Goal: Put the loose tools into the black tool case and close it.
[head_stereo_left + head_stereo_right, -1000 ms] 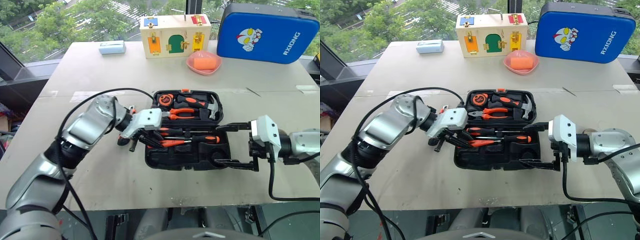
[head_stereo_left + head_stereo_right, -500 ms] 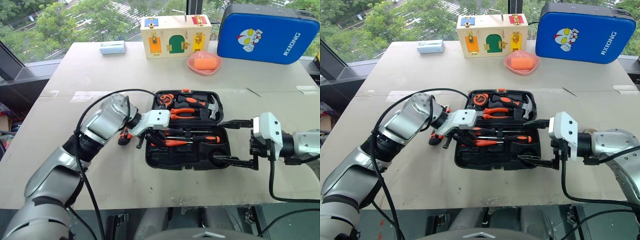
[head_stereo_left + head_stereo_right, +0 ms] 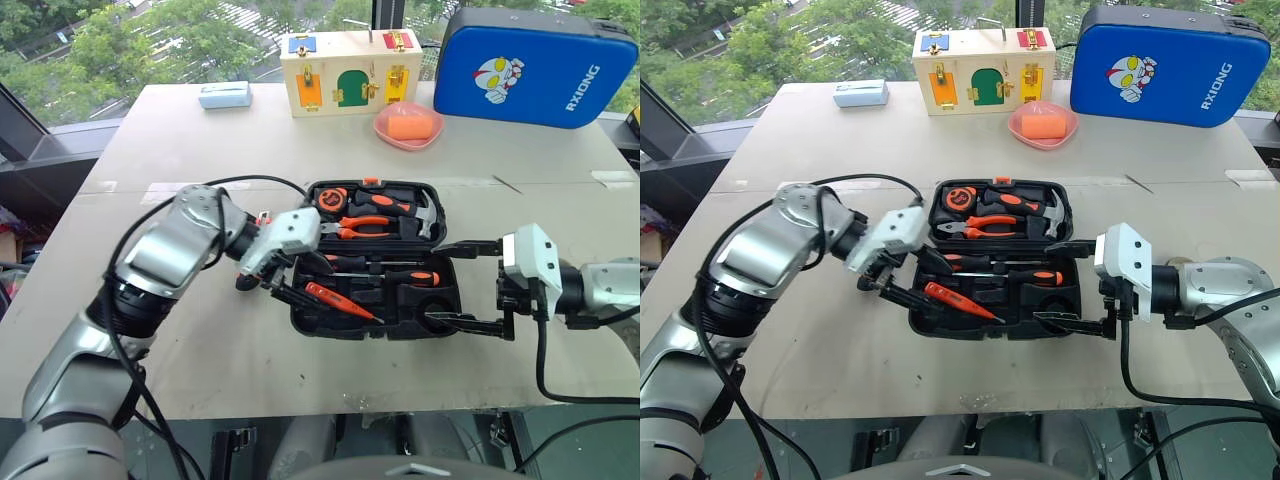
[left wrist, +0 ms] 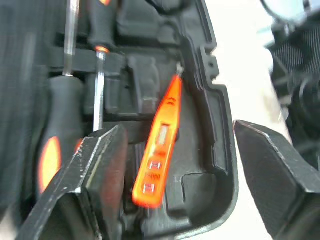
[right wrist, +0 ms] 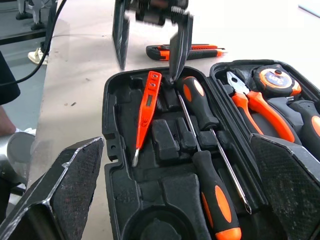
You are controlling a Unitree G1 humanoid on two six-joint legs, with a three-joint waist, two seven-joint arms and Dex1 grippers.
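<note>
Bright, even daylight is cast from the windows behind the table (image 3: 200,150); shadows are soft. Blur is seen on the near fingers (image 4: 95,170) in the wrist views.

your left gripper (image 3: 283,284) has let go of the slim orange tester pen (image 3: 338,300): a second ago its fingers (image 4: 102,165) were pinched on it over the left end of the black tool case (image 3: 400,318), and now they stand spread apart with the pen lying free, slanted across the case's front-left recess. the left gripper has also pulled back a little from the case, to just above its left edge. the utility knife (image 5: 185,51) now shows on the surface behind that gripper.
</note>
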